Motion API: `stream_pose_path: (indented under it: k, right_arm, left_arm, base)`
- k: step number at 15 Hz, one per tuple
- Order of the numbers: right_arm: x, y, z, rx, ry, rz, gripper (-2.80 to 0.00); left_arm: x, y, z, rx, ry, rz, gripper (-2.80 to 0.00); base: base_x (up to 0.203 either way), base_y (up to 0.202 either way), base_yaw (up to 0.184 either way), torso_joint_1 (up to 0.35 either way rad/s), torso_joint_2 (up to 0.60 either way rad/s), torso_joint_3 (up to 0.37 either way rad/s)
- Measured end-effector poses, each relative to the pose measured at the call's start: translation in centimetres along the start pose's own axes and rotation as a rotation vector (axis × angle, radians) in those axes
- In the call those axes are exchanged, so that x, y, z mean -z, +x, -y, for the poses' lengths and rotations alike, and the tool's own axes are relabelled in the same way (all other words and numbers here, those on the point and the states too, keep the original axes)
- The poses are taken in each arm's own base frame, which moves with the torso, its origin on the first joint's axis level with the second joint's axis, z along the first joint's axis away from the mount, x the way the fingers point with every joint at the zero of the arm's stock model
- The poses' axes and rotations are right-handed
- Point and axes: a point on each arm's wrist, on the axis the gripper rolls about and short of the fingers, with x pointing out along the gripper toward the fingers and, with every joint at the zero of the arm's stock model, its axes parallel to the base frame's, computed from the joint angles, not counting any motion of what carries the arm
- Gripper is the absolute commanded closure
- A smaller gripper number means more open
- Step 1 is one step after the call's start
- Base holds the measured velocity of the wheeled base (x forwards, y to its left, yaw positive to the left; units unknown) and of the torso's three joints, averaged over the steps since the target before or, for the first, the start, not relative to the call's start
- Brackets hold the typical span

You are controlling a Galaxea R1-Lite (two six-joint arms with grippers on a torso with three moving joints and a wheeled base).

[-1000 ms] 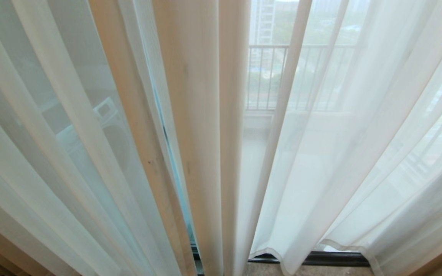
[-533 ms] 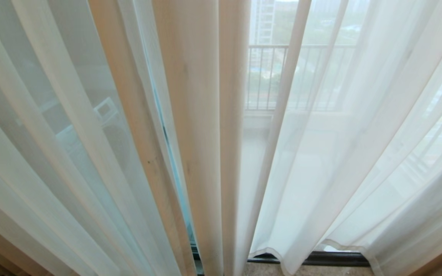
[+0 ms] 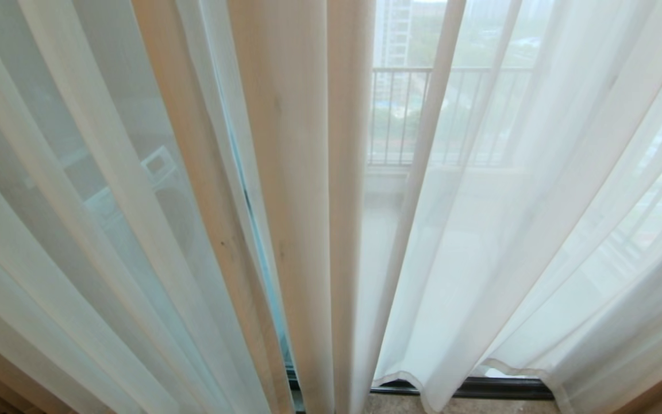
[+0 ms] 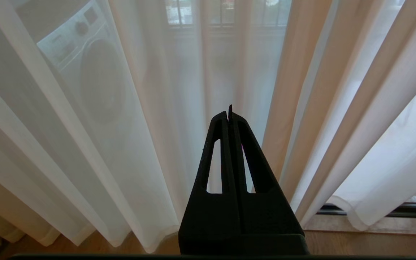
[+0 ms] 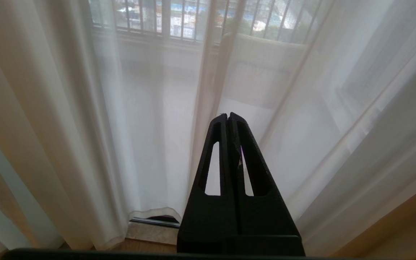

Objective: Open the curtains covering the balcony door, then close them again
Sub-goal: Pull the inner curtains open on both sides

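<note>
Sheer white curtains hang drawn across the whole head view in long folds, their panels meeting near the middle. The balcony door is mostly hidden behind them; its dark bottom track shows under the hem. Neither arm appears in the head view. My left gripper is shut and empty, pointing at the curtains from a short distance. My right gripper is also shut and empty, facing the curtains, not touching the fabric.
Through the fabric I see a balcony railing and a washing machine on the left. Wooden floor runs along the curtain hems. A stone threshold lies below the door track.
</note>
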Motion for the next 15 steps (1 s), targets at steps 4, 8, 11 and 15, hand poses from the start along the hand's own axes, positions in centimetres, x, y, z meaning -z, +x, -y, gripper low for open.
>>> stream_pose_path:
  k: [4, 8, 11, 15]
  right_arm:
    - [0.00, 0.00, 0.00, 0.000, 0.000, 0.000, 0.00]
    - [0.00, 0.00, 0.00, 0.000, 0.000, 0.000, 0.00]
    - [0.00, 0.00, 0.00, 0.000, 0.000, 0.000, 0.00]
    - [0.00, 0.00, 0.00, 0.000, 0.000, 0.000, 0.00]
  left_arm:
    - [0.00, 0.00, -0.01, -0.005, -0.002, 0.000, 0.00]
    - [0.00, 0.00, -0.01, -0.006, -0.004, 0.000, 0.00]
    - [0.00, 0.00, -0.01, -0.005, -0.005, 0.000, 0.00]
    - [0.00, 0.00, -0.01, -0.005, -0.007, 0.000, 0.00]
  base:
    - [0.000, 0.000, 0.000, 0.000, 0.00, 0.000]
    - [0.000, 0.000, 0.000, 0.000, 0.00, 0.000]
    - [0.000, 0.000, 0.000, 0.000, 0.00, 0.000]
    - [0.000, 0.000, 0.000, 0.000, 0.00, 0.000]
